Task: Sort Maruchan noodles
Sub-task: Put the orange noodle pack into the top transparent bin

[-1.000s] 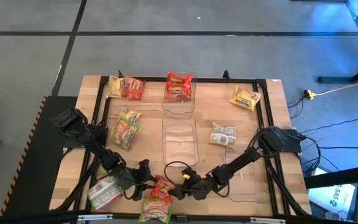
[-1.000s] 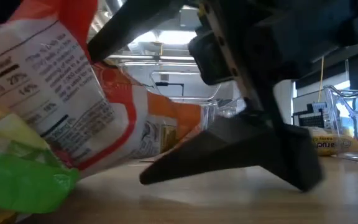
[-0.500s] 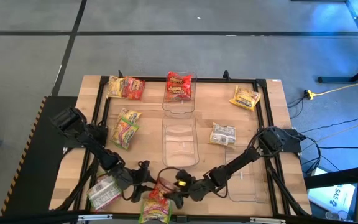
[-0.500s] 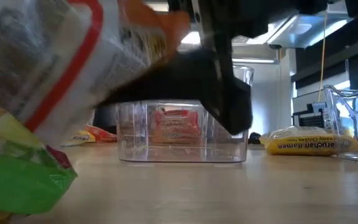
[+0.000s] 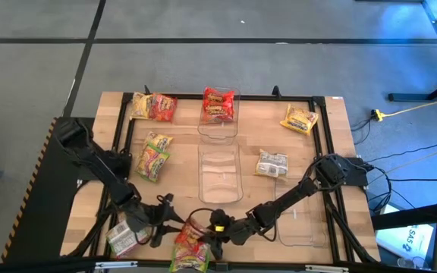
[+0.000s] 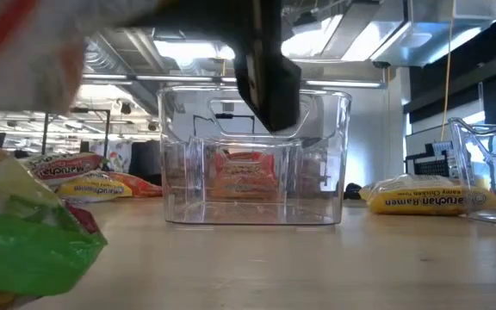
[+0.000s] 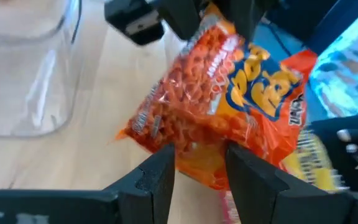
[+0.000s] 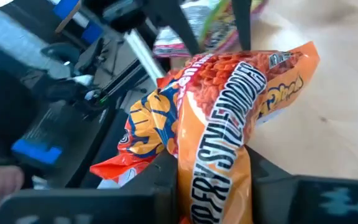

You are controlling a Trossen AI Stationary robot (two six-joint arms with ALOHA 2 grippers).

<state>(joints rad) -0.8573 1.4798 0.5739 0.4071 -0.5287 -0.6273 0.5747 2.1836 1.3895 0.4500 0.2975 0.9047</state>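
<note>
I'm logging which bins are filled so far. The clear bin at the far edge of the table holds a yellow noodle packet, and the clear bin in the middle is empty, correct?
Not quite: the packet in the far clear bin is red, not yellow, as the high view shows. The middle clear bin is indeed empty there.

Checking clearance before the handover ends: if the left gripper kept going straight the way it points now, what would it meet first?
The orange noodle packet, directly ahead of the left gripper and pinched by the right gripper. Just behind it are the right arm's dark fingers, though depth there is hard to judge.
</note>
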